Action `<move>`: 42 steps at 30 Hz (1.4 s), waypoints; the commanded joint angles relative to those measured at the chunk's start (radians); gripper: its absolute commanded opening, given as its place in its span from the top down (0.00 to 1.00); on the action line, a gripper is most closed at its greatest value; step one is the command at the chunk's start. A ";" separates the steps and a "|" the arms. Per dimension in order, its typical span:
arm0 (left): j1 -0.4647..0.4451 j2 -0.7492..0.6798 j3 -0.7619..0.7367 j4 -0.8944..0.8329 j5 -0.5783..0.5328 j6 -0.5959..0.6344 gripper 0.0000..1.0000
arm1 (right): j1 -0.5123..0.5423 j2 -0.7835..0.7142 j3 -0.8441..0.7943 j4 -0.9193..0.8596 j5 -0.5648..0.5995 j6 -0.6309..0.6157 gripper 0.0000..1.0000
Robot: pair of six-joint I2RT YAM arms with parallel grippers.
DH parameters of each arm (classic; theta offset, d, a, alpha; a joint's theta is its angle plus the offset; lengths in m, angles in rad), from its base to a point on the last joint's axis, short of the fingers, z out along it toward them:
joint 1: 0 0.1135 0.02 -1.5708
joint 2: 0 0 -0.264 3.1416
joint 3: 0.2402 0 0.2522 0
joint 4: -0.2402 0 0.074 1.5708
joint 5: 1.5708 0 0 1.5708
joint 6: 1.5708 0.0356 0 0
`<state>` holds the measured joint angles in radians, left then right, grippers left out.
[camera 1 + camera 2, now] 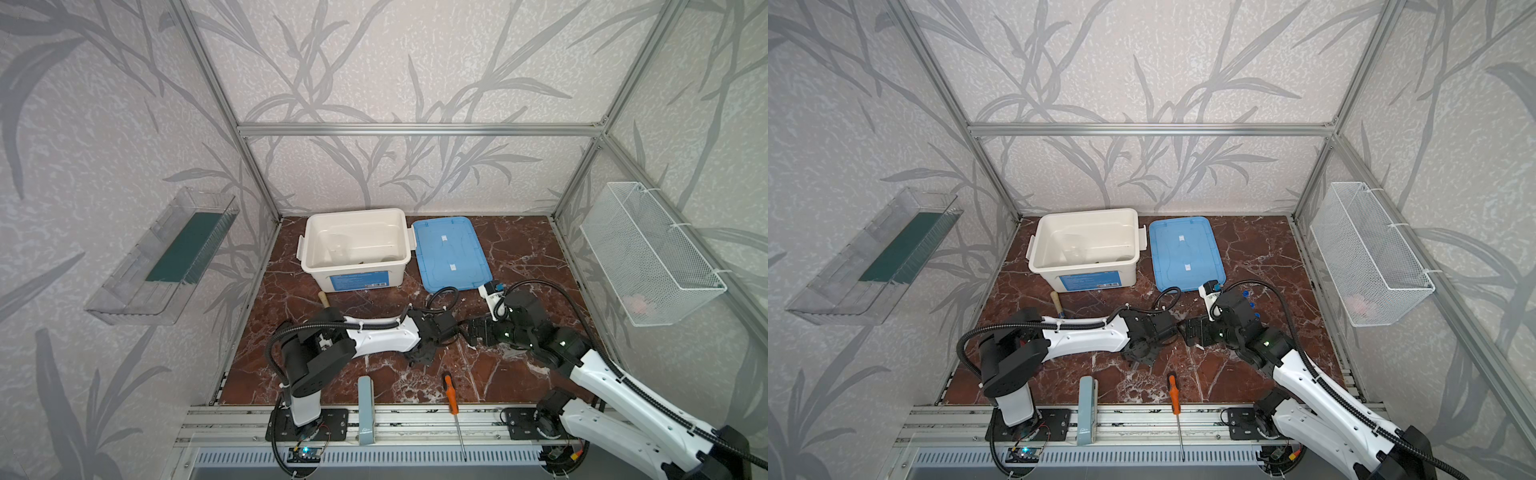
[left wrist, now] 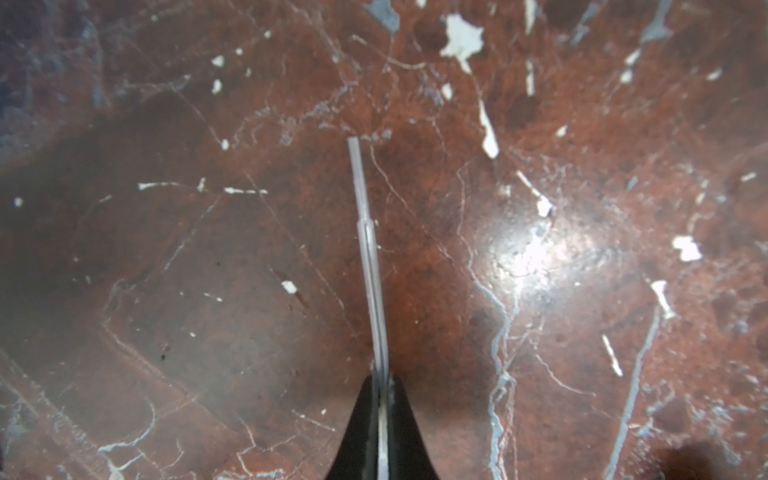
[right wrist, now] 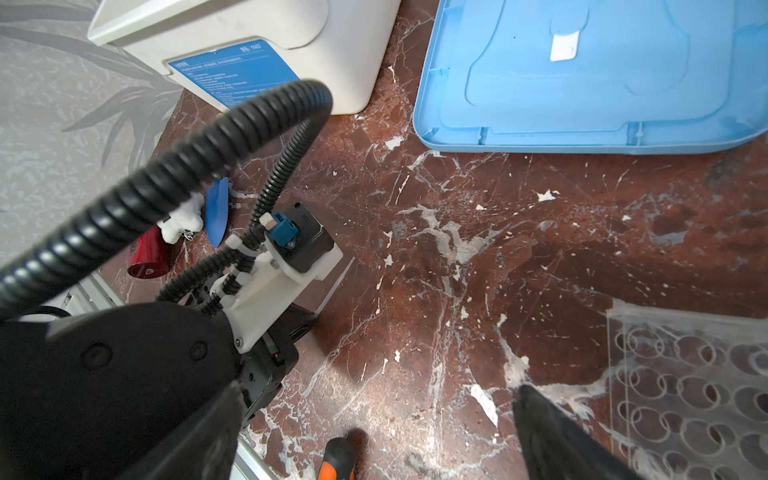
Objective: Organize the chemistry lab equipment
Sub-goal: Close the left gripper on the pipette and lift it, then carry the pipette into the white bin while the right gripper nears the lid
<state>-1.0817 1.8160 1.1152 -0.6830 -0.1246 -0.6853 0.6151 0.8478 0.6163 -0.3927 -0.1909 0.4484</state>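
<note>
Two thin rods [image 2: 368, 257] stick out of my left gripper [image 2: 383, 384], which is shut on them just above the marble floor. In both top views this gripper [image 1: 423, 355] points down at mid-table. My right gripper [image 3: 378, 415] stands open with nothing between its fingers, and in a top view [image 1: 473, 332] it faces the left wrist. The clear honeycomb tube rack [image 3: 685, 395] lies on the marble beside one right finger. Small blue caps [image 1: 1251, 306] show behind the right wrist. Inside the white bin [image 1: 357, 212] I make out only faint clear shapes.
A blue lid [image 1: 451, 253] lies right of the bin. An orange-handled screwdriver [image 1: 451, 395] and a grey-blue block [image 1: 365, 409] lie at the front edge. The blue trowel [image 3: 218, 212] lies behind the left arm. A wire basket [image 1: 648, 249] and a clear shelf [image 1: 166, 257] hang on the side walls.
</note>
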 commanded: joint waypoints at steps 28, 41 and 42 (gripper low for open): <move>0.035 -0.364 0.027 -0.136 -0.018 -0.088 0.92 | -0.001 -0.007 0.057 -0.010 0.021 -0.006 0.01; 0.539 -0.301 0.497 -0.212 0.168 0.171 0.92 | -0.003 0.232 0.380 0.156 -0.016 -0.025 0.01; 0.575 -0.259 0.538 -0.217 0.175 0.186 0.92 | -0.004 0.273 0.413 0.160 -0.023 -0.028 0.01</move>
<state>-0.5682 1.4685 1.5848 -0.8204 -0.0002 -0.5827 0.6144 1.0508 0.9638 -0.2977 -0.1776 0.4366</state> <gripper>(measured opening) 0.084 0.992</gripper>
